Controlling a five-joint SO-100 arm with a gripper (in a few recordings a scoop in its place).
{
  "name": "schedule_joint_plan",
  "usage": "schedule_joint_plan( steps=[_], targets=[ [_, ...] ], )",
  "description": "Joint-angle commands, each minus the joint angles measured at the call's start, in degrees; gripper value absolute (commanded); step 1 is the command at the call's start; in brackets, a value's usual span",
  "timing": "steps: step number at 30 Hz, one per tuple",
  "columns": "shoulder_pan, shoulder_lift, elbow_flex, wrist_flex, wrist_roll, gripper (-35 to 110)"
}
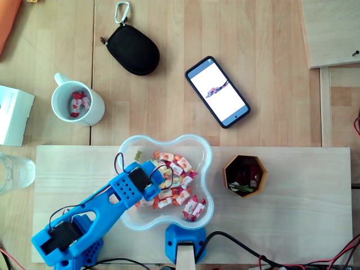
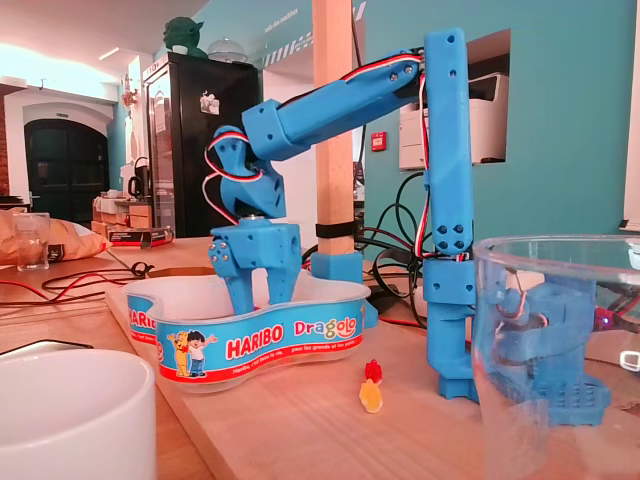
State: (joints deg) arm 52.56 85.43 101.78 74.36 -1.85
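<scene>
My gripper (image 2: 262, 292) dips, fingers nearly shut, among wrapped candies (image 1: 179, 188) in the Haribo tub (image 2: 300, 335). Two sweets (image 1: 79, 104) already lie in the white mug (image 1: 97, 113); many remain.

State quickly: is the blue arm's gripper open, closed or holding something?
Gripper: closed, fingers nearly together, lowered inside the sweets tub; whether a sweet sits between them cannot be told.

Glossy clear plastic tub (image 1: 147, 217) on matt wooden board (image 1: 304, 225).

candies (image 1: 179, 181) | wrapped, red/orange/white | loose pile | in clear lobed tub (image 1: 211, 160) | on wood board (image 1: 298, 225)
</scene>
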Motion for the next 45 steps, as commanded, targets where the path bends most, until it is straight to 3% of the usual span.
schedule_joint_plan(
  steps=[1,8,19,45],
  targets=[
    [1.3,1.2,-4.2,1.3,-0.2,-2],
    [1.1,1.8,-9.2,3.5,0.3,-2],
    [-0.7,1.8,-30.4,11.2,0.6,-2],
    [-34.9,1.8,-36.7,11.8,31.9,-1]
  ],
)
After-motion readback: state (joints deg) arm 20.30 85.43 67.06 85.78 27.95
